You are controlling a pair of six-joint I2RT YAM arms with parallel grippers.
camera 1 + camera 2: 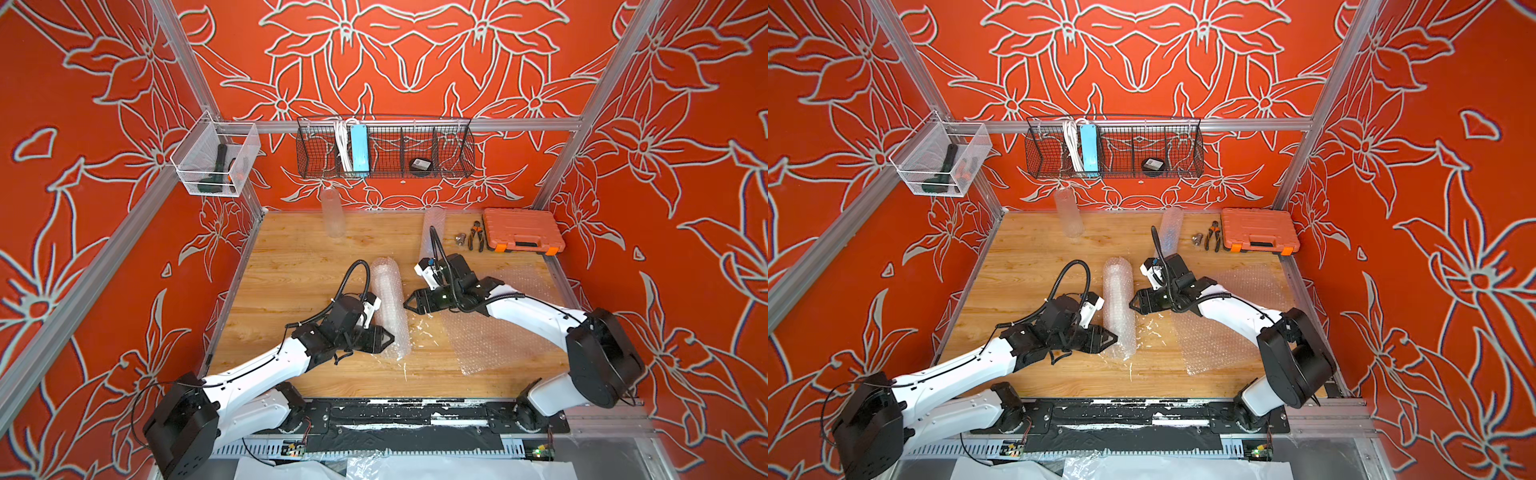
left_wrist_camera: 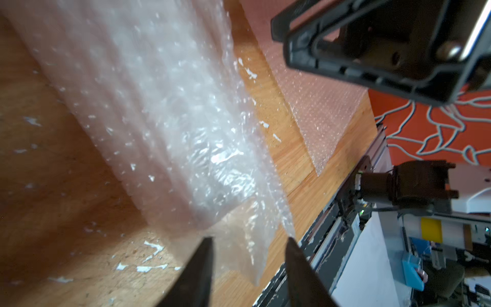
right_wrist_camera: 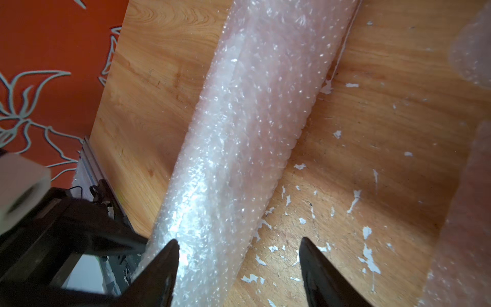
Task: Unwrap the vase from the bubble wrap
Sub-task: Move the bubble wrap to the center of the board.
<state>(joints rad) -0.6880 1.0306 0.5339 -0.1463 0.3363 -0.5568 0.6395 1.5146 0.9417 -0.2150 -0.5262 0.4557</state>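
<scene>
Black mounting rail [image 1: 415, 411] spans the near edge and carries both arm bases. Beyond it, the bubble wrap roll [image 1: 388, 299] lies on its side at the middle of the wooden table [image 1: 291, 266], seen in both top views, between the two grippers. What it contains cannot be told. At its near end the left gripper [image 2: 249, 239] has its jaws partly apart, a loose flap of wrap just past the tips, nothing clamped. Just beside the roll's middle the right gripper [image 3: 237, 240] stands with jaws wide, holding nothing. A flat sheet [image 1: 490, 332] of bubble wrap lies under the right arm. An orange toolbox [image 1: 521, 230] and pliers [image 1: 476, 236] occupy the far right corner.
</scene>
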